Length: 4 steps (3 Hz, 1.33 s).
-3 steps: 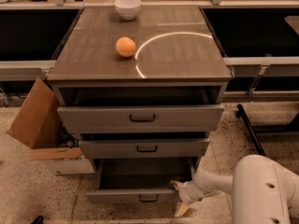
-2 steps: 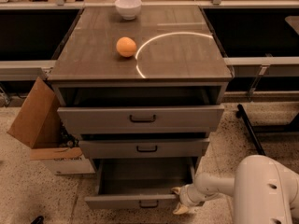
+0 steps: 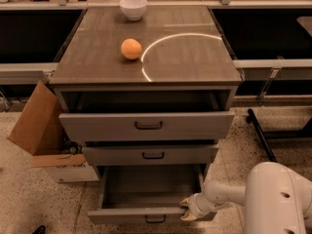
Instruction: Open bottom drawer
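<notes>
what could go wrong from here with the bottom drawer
1. The gripper sits at the right end of the front of the bottom drawer, away from its handle; an off-centre pull may skew it or slip off.
2. It is far out, with the top drawer and middle drawer partly open too; pulling further might unseat it.

The bottom drawer [image 3: 151,196] is a grey cabinet drawer with a narrow flat front panel and a small dark bar handle [image 3: 155,219]. It stands pulled well out, farther than the two drawers above it, and its inside lies open to view. It sits level and low, near the floor. The robot's pale gripper [image 3: 187,210] is at the right end of the front panel.
</notes>
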Available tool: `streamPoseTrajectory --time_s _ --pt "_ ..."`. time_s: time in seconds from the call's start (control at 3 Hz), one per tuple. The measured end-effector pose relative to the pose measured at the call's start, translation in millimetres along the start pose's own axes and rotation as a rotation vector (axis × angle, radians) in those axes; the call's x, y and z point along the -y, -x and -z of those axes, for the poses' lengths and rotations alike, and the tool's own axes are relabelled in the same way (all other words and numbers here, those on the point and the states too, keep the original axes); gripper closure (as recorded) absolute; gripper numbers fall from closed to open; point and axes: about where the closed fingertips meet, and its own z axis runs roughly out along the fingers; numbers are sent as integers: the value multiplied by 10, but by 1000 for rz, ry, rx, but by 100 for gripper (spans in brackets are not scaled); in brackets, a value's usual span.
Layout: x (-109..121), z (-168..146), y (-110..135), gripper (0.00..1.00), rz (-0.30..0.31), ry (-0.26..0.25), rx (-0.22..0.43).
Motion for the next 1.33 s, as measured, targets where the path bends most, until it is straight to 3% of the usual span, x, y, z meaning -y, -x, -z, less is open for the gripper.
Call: streamPoseTrajectory --time_s 0.67,1.0,1.33 --pt "96 125 -2 16 17 -13 28" --pt "268 428 -23 0 39 -54 46" --pt "356 725 -33 0 53 -99 42"
